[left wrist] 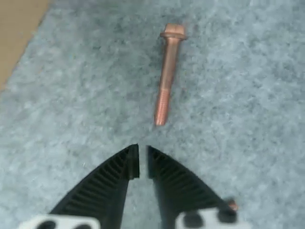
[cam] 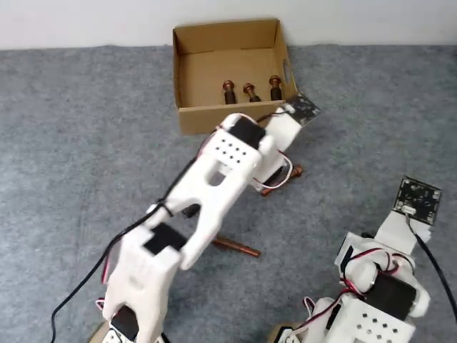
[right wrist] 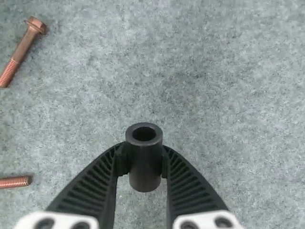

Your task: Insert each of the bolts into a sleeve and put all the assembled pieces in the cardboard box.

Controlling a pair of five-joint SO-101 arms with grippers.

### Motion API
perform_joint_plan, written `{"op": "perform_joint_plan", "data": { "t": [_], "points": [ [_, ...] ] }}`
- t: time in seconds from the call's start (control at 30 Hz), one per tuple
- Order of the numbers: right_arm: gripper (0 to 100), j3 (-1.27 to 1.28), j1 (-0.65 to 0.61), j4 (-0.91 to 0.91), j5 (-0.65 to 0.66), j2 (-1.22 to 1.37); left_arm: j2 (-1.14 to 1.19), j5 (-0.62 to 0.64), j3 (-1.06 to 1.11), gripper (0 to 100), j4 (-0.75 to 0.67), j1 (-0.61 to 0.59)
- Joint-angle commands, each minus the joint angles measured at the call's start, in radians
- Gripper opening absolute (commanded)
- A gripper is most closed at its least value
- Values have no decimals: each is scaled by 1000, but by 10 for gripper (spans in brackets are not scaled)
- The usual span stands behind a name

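Observation:
My left gripper [left wrist: 142, 162] hangs just above the grey carpet, shut with nothing in it. A copper bolt [left wrist: 167, 76] lies just beyond its tips, threaded end toward them. In the high view that bolt [cam: 283, 177] peeks out from under the left arm [cam: 228, 171], close to the cardboard box [cam: 214, 114]. My right gripper [right wrist: 144, 167] is shut on an upright black sleeve [right wrist: 144, 160] with its bore facing up. A second bolt [cam: 237, 247] lies on the carpet between the arms. Three assembled pieces [cam: 250, 90] stand in the box.
The right wrist view has one bolt [right wrist: 21, 52] off to the side of the sleeve and the threaded tip of another [right wrist: 14, 182]. A box wall [left wrist: 14, 33] sits at the edge of the left wrist view. The right arm [cam: 378, 293] is at the front right.

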Motion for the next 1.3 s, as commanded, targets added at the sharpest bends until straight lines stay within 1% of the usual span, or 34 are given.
{"op": "perform_joint_plan", "data": {
  "t": [0.0,0.13,0.3,0.5,0.8,0.9,1.1,1.27],
  "points": [
    [9,-9,15,-19,12,-12,127,-3,-245,133,84,6],
    [9,-9,15,-19,11,-12,299,-6,-479,154,137,6],
    [9,-9,15,-19,11,-12,483,-8,-739,155,150,6],
    [9,-9,13,-19,12,-12,623,-8,-905,155,150,26],
    [9,-9,12,-19,12,-12,674,-5,-941,152,115,52],
    [9,-9,12,-19,12,-12,675,-3,-938,149,132,49],
    [9,-9,12,-19,12,-12,680,-5,-935,100,189,51],
    [9,-9,12,-19,12,-13,667,-3,-825,96,206,48]
  ]
}}
